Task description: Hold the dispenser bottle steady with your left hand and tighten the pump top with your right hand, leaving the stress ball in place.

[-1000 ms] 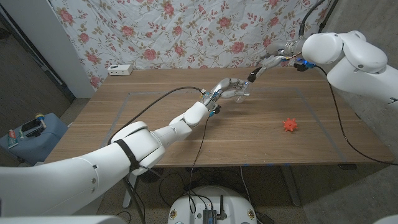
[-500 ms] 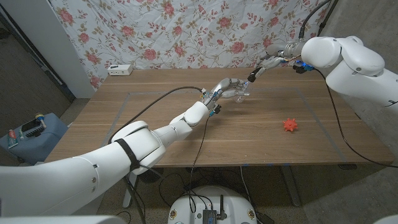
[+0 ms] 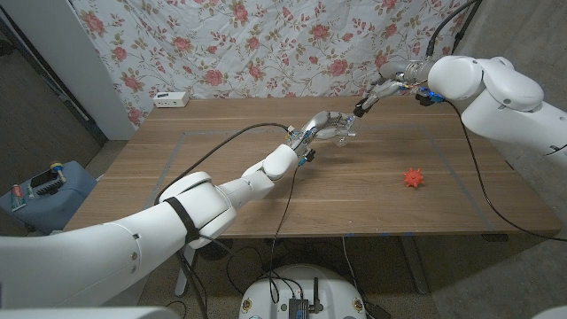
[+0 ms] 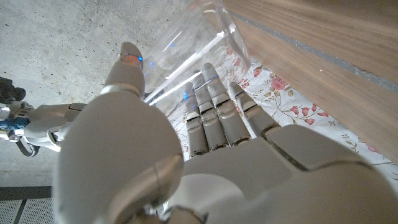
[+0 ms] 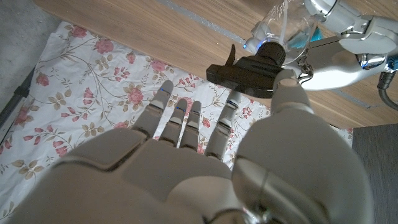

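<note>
The left robot hand [image 3: 330, 125] reaches far out over the middle of the worktop [image 3: 221, 177] and wraps its fingers [image 4: 214, 118] around the clear dispenser bottle [image 3: 344, 131], holding it. The right robot hand [image 3: 383, 89] hangs just above and behind the bottle. Its fingers [image 5: 180, 121] are spread apart and straight, and its thumb touches the black pump top [image 5: 252, 70]. It is not gripping anything. The bottle is held in the air over the back half of the worktop. The orange stress ball [image 3: 413, 178] lies by itself on the worktop, well apart from both hands, on the robot's right side.
</note>
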Action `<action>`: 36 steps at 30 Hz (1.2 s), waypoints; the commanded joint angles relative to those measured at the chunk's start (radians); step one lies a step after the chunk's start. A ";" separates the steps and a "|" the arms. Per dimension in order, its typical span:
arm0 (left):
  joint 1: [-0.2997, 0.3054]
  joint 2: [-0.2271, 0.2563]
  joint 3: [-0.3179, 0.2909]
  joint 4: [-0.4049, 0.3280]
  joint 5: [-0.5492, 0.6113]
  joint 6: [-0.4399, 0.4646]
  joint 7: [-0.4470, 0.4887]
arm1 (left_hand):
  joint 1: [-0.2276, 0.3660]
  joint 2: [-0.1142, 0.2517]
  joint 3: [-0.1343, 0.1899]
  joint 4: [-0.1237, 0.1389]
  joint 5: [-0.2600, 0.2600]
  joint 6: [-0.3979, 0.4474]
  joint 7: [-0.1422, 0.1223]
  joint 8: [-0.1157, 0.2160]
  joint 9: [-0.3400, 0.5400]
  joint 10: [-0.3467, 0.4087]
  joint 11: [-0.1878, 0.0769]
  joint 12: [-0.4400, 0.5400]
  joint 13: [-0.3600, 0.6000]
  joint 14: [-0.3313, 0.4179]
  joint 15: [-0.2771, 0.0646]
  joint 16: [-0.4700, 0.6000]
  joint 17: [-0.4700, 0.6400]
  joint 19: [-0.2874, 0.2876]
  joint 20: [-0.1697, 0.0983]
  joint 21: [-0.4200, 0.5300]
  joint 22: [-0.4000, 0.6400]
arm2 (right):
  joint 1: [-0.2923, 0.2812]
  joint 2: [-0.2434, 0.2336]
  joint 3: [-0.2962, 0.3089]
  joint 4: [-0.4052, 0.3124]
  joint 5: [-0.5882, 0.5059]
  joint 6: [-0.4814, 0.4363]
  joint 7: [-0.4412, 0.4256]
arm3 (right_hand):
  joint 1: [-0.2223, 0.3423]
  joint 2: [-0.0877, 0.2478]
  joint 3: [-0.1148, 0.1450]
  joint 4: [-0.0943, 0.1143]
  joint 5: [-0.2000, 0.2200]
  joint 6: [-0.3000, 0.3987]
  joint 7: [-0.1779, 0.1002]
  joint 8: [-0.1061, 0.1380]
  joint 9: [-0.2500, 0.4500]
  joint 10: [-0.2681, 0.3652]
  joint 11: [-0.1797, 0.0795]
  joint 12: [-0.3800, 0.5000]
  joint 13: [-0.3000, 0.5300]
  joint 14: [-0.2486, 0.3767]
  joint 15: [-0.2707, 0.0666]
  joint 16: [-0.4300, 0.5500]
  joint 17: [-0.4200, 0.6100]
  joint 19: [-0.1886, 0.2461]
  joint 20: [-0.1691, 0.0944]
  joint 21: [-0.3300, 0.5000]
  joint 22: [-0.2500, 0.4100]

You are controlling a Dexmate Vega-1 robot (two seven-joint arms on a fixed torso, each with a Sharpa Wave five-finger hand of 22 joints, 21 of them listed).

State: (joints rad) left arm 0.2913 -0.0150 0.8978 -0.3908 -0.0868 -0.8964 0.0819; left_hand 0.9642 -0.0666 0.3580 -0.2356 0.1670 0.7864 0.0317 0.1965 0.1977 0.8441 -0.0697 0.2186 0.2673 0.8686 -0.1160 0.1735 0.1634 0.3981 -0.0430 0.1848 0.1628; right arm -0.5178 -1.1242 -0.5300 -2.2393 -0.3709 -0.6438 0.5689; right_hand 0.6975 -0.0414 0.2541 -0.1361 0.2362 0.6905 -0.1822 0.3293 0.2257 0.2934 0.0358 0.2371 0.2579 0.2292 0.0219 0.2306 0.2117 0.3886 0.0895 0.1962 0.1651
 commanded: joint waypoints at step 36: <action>0.009 0.003 -0.006 -0.008 0.008 -0.014 -0.001 | -0.073 0.082 0.097 0.086 0.006 0.125 -0.053 0.004 0.005 0.016 -0.007 0.003 0.002 0.008 -0.051 0.004 0.000 0.005 -0.095 0.001 0.004 | 0.103 0.062 -0.191 -0.070 -0.221 -0.277 0.072 | -0.052 0.022 -0.020 0.020 -0.028 0.230 0.047 0.095 0.000 0.134 0.007 0.030 -0.006 0.115 0.001 0.037 0.002 0.076 -0.004 0.009 0.006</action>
State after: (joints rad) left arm 0.3010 -0.0103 0.8935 -0.4000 -0.0773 -0.9150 0.0852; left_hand 0.9619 -0.0689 0.3612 -0.2388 0.1649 0.7865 0.0320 0.1971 0.1976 0.8442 -0.0697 0.2181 0.2675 0.8686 -0.1159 0.1735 0.1633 0.3981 -0.0430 0.1848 0.1654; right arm -0.4292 -1.0755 -0.6858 -2.3042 -0.5334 -0.8840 0.6264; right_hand 0.6494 -0.0207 0.2337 -0.1172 0.2128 0.9043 -0.1360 0.4161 0.2224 0.4131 0.0448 0.2591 0.2505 0.3338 0.0266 0.2628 0.2114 0.4511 0.0876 0.2000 0.1651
